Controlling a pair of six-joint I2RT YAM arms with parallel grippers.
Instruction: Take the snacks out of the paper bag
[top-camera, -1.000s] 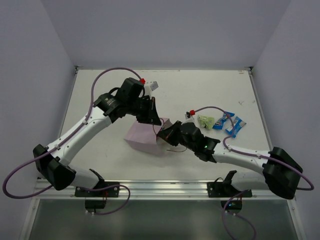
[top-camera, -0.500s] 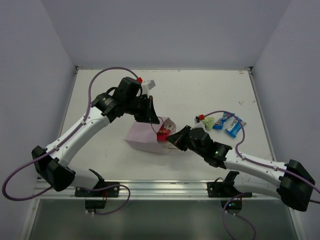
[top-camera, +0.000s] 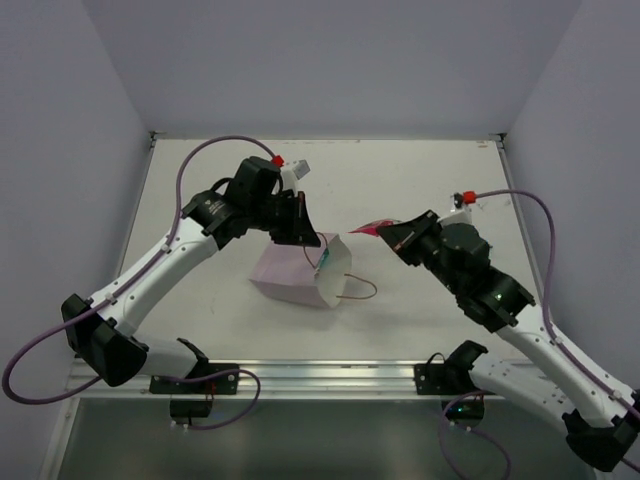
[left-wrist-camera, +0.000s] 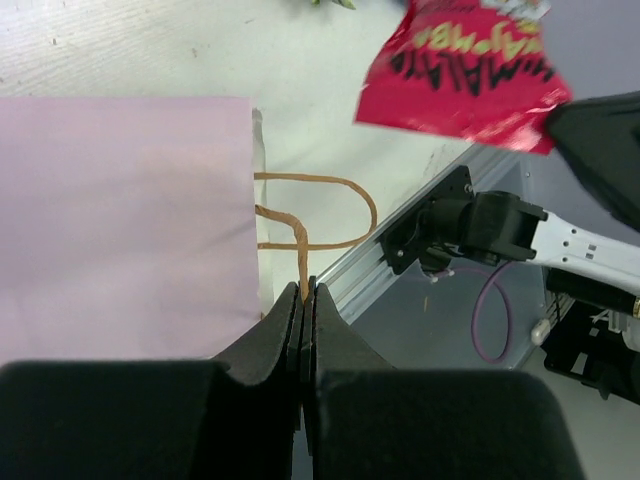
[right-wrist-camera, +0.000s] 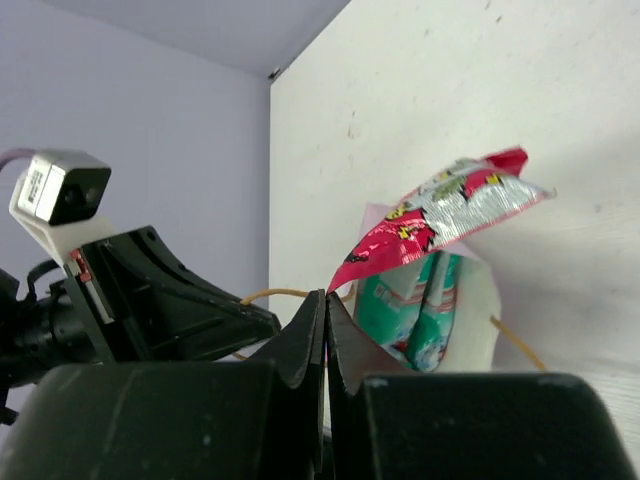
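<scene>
Near the middle of the table (top-camera: 420, 180), the paper bag (top-camera: 292, 276) lies tipped onto its side, its broad pale pinkish face up and its open mouth turned toward the right arm. From the right wrist camera, a teal packet (right-wrist-camera: 418, 302) shows inside the mouth, standing against the white inner wall. From above, the same teal shows only as a sliver at the rim. One brown cord handle (top-camera: 360, 291) trails loose on the table in front of the mouth.

Just above and to the right of the mouth, clear of the bag, the red-pink packet (top-camera: 371, 228) hangs in the air. The right gripper (top-camera: 387, 233) pinches it by one corner, fingers pressed together on the foil. In the right wrist view the packet slants up and away from the closed fingertips, its silver and red print catching the light. In the left wrist view it appears at the top right with bold black lettering on red.

At the upper edge of the bag's mouth, the left gripper (top-camera: 312, 243) is closed tight. Its wrist camera shows the fingers meeting on the other brown cord loop (left-wrist-camera: 300, 240), right beside the bag's rim.

Both arms reach in from the near edge, where a metal rail (top-camera: 330, 375) runs. A purple cable (top-camera: 200, 155) arcs over the left arm.
</scene>
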